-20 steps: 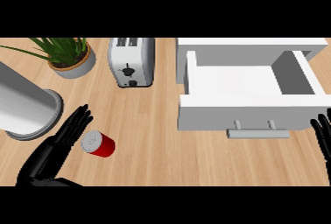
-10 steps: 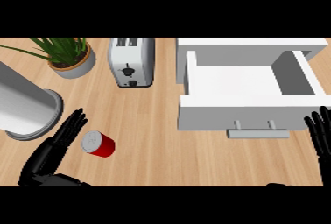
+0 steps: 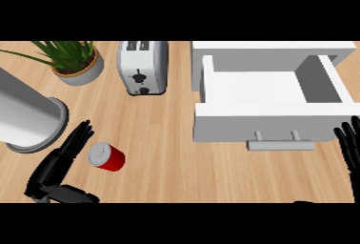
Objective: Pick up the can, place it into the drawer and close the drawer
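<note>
On the wooden desk (image 3: 175,143): red cylindrical can with silver lid (image 3: 107,157) standing near the front left, just right of the left black robot hand (image 3: 62,159). Behind and left of both, large grey metal cylinder (image 3: 26,119). Far back left, potted green plant in a round pot (image 3: 75,62); right beside it, silver toaster (image 3: 143,66). To the right, white drawer (image 3: 271,102) pulled open toward the front. Right black robot hand (image 3: 349,147) at the right edge, in front of the drawer.

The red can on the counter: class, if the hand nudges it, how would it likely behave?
The red can appears upright, so a nudge would probably slide it or tip it over. It looks rigid, unlikely to flex. The left hand, fingers straight beside it, might push it away.
</note>
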`<move>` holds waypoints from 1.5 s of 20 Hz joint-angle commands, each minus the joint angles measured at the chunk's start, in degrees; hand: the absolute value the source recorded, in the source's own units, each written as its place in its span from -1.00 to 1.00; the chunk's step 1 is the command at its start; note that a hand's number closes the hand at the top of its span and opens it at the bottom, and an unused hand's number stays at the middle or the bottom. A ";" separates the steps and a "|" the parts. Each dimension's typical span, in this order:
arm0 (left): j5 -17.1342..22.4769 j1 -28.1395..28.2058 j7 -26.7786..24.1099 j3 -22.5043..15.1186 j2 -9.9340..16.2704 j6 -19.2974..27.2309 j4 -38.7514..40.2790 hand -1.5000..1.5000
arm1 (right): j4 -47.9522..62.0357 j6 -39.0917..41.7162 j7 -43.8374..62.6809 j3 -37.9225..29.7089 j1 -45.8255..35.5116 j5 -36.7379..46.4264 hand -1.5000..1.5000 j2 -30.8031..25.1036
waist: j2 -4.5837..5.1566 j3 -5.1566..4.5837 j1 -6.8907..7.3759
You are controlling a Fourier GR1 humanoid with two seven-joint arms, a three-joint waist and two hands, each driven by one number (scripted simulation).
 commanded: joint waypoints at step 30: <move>-3.80 -14.52 -11.03 1.34 0.93 3.27 28.48 -1.00 | -3.72 1.00 6.54 -3.37 -3.48 -2.78 -1.00 -0.27 | 0.00 -0.01 -0.06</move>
